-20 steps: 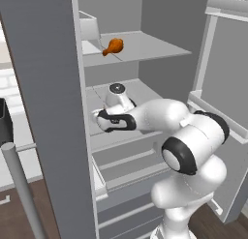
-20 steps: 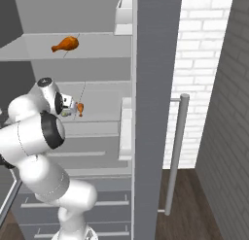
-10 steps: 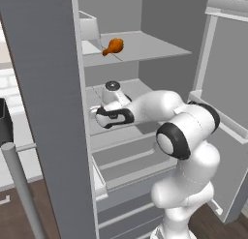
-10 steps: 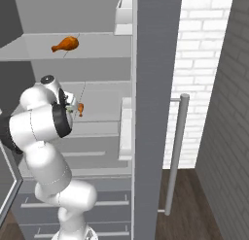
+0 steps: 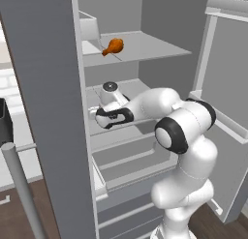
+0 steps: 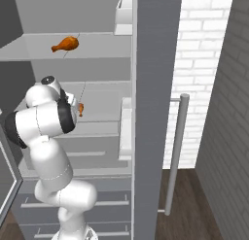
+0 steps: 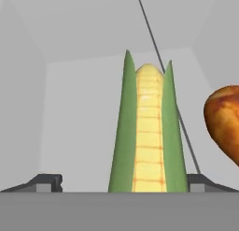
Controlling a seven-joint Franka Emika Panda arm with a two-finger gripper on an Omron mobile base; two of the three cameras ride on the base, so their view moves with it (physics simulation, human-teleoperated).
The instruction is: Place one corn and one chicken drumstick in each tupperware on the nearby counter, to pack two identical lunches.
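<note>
Gripper (image 7: pixel 121 182) open, jaws spread wide, one dark fingertip (image 7: pixel 46 182) at each lower corner of the hand view. Nothing held.

Corn (image 7: pixel 145 132) directly between the fingertips, lying lengthwise away from the hand, yellow kernels flanked by green husk on both sides, tapered end pointing away. Resting on pale fridge shelf (image 7: pixel 79 127). Contact between fingers and corn: cannot tell.

Chicken drumstick (image 7: pixel 226 122) just beside the corn at the right edge of hand view, only rounded orange-brown end visible. Same piece seen small in right base view (image 6: pixel 80 109), near the arm's wrist on the middle shelf.

Second drumstick (image 5: pixel 113 47) on the upper shelf (image 5: pixel 145 47), alone, bone tip toward the left in left base view; also in right base view (image 6: pixel 65 44).

Arm (image 5: pixel 155 105) reaching into open fridge at middle-shelf level, hand (image 5: pixel 112 116) low over the shelf surface. White box (image 5: pixel 88 29) on inside of open left door, in front of upper shelf. Drawers (image 5: pixel 131 160) below the middle shelf.
</note>
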